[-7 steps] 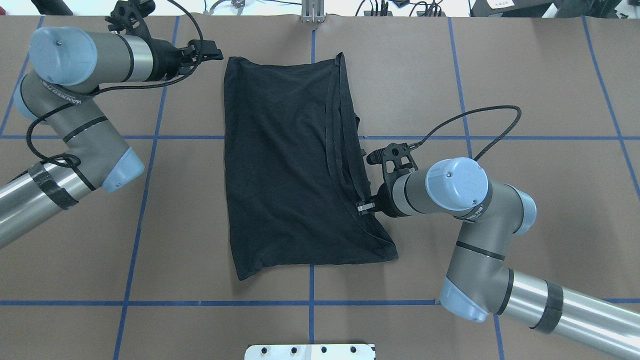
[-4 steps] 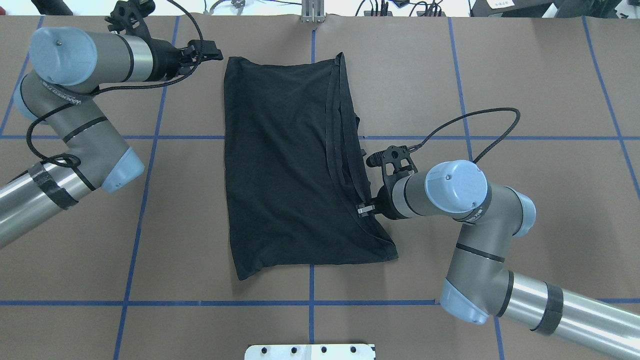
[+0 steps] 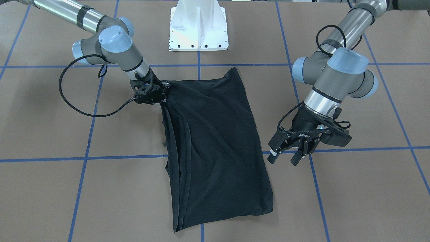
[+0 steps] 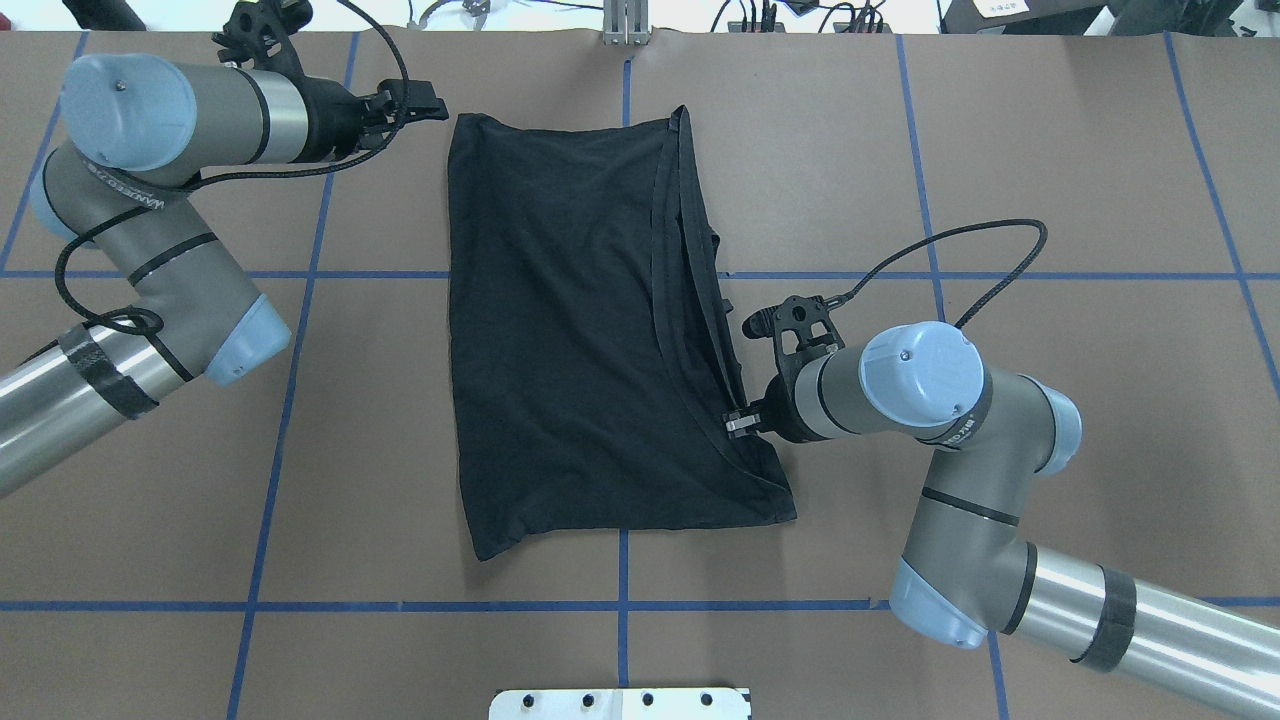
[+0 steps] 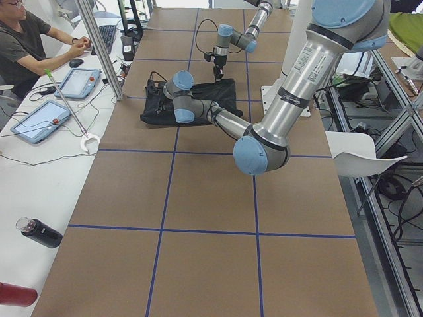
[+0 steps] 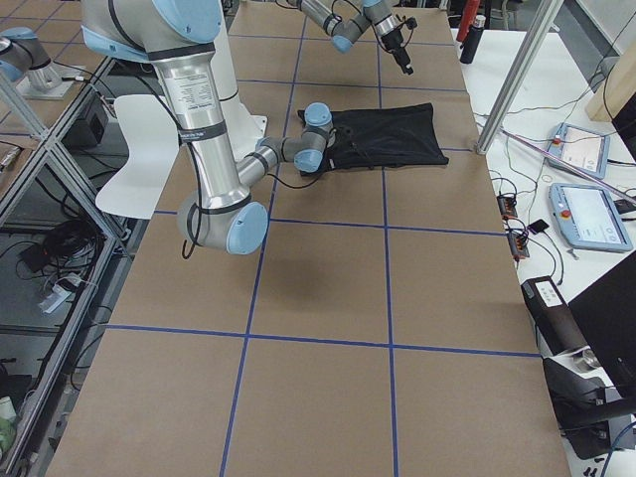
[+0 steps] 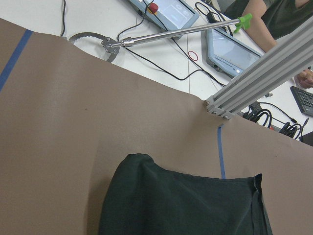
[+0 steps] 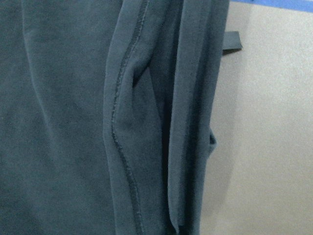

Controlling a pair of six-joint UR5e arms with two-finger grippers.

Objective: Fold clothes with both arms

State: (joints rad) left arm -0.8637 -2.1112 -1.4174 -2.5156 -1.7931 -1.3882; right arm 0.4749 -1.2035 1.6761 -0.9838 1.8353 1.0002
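The black T-shirt [image 4: 570, 330] lies folded lengthwise in the middle of the table, with its layered hems along its right side; it also shows in the front view [image 3: 215, 144]. No graphic shows. My right gripper [image 4: 735, 422] is low at the shirt's right edge, near the corner closest to me, and touches the fabric. Black fingers on black cloth hide how its jaws stand. The right wrist view shows close folds of the shirt [image 8: 132, 122] beside bare table and a bit of blue tape. My left gripper [image 3: 284, 156] is open and empty, raised just left of the shirt's far left corner [image 7: 137, 166].
The brown table [image 4: 1050, 180] has blue tape grid lines. The white pedestal base [image 3: 199, 27] stands at the table's near edge. An aluminium post [image 7: 264, 78] rises at the far edge, with tablets and cables beyond it.
My right gripper has shifted slightly to the right and toward the robot along the shirt's edge. The shirt and the left arm have hardly moved.
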